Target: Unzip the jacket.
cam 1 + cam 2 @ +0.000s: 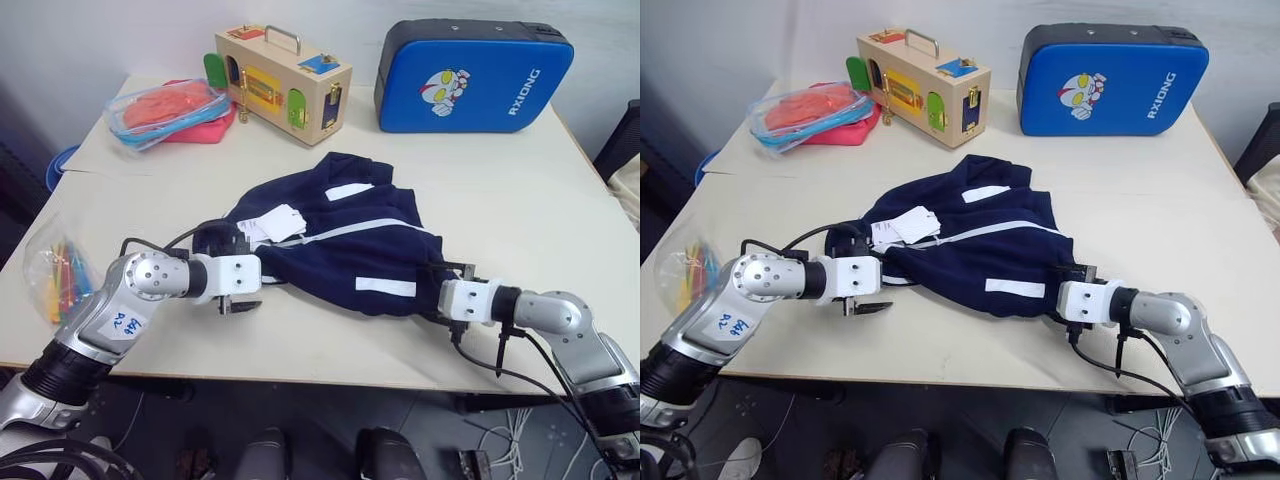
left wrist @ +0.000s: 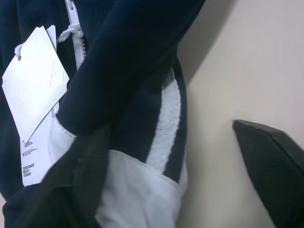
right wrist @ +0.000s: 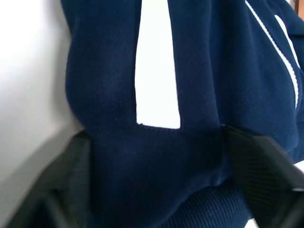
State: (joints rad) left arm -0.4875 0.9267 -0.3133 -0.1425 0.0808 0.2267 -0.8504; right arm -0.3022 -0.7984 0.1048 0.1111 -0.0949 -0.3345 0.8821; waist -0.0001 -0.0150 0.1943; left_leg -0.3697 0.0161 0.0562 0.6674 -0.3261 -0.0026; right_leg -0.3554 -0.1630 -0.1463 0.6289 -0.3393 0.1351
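jacket [image 1: 335, 235]: lies crumpled mid-table, zipper still closed, between both claws.
zipper [image 1: 345, 231]: its white line runs across the jacket from the paper tags [image 1: 272, 224] on the left toward the right hem.
left claw [image 1: 240, 306]: at the tag end and nearer the zipper top; one finger over the fabric, the other over bare table, jaws wide.
right claw [image 3: 156, 156]: at the right hem, fingers either side of a fold, not yet pinched.
table [image 1: 520, 215]: front edge is near both wrists; open room lies to the right.

Bright, even light; soft shadows; blurred close-up wrist views.
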